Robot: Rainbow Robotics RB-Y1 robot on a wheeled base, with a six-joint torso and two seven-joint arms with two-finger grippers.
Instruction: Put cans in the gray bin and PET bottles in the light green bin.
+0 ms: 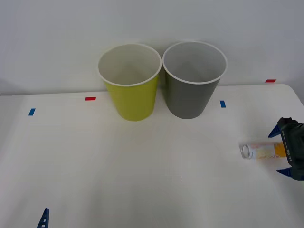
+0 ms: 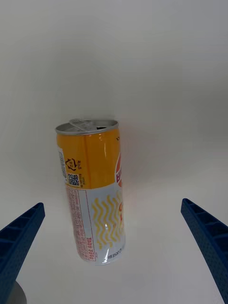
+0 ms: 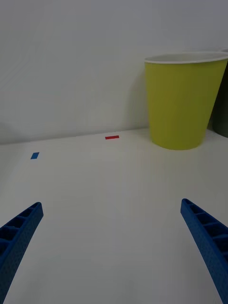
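Orange-and-white can point(image 1: 260, 152) lies on its side near the tabletop's point(image 1: 142, 180) right edge, below the spread fingers of the right gripper point(image 1: 284, 153), untouched. Light green bin point(image 1: 130, 83) and gray bin point(image 1: 194, 80) stand together at the back. Left gripper point(image 3: 114, 251) is open and raised at front-left.

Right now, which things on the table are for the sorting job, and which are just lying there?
For the job:
- can, lying on its side below the open right pincer fingers
- gray bin
- light green bin

Just there:
- red tape marks
- blue tape marks
- left pincer, open and idle
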